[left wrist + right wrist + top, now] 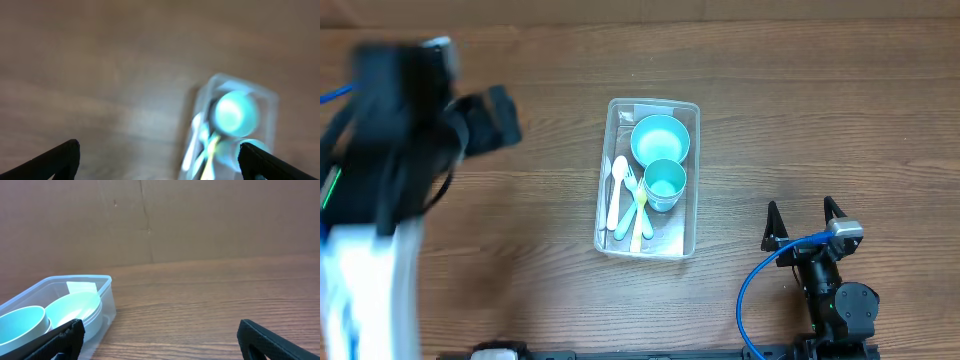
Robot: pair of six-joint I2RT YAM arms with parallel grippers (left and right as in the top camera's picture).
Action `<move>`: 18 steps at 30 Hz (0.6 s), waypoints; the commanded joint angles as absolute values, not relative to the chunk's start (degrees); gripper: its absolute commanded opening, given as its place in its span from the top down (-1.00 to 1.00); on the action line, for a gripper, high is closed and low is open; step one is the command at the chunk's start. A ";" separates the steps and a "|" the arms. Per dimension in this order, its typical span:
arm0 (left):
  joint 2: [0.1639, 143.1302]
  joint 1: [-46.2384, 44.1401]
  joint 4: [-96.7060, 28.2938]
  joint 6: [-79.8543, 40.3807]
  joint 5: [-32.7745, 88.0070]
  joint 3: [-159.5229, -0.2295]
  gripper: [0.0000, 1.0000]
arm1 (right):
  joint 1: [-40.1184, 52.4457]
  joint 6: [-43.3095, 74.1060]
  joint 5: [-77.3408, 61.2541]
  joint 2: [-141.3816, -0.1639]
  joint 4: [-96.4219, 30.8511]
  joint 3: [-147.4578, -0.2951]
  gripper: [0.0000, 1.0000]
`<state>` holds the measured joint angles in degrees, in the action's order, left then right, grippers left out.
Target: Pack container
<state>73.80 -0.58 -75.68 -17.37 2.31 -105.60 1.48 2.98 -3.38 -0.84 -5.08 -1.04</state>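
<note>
Spread wide and empty: left gripper (160, 162), held high, container (670, 240) ahead toward its right finger. Likewise spread and empty: right gripper (801, 210), container ahead-left. Inside, teal bowl (660, 138) and cup (665, 182) in line, cutlery (619, 180) alongside, probably to fit.

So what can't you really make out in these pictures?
- Overhead: the left arm is motion-blurred, so the left gripper can't be picked out.
- Left wrist: everything is blurred; the utensils in the container smear together.
- Right wrist: the container's near end is cut off by the frame's edge and the right gripper; utensils hidden.
</note>
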 commanded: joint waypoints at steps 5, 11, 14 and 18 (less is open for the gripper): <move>46.30 -0.73 -77.19 -16.25 0.58 -105.82 -1.00 | 1.10 2.76 -2.66 -0.16 -4.62 -0.45 -1.00; 28.69 -0.73 -79.44 -16.27 -0.58 -96.84 -1.00 | 1.10 2.76 -2.66 -0.16 -4.62 -0.45 -1.00; 20.34 -0.67 -76.47 -16.25 -2.17 -86.48 -1.00 | 1.10 2.76 -2.66 -0.16 -4.62 -0.45 -1.00; 9.76 -0.58 -64.38 -16.23 -4.08 -65.87 -1.00 | 1.10 2.76 -2.66 -0.16 -4.62 -0.45 -1.00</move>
<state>15.81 -0.58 -72.60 -17.37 -1.61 -79.13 1.48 2.96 -3.36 -0.84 -5.15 -1.04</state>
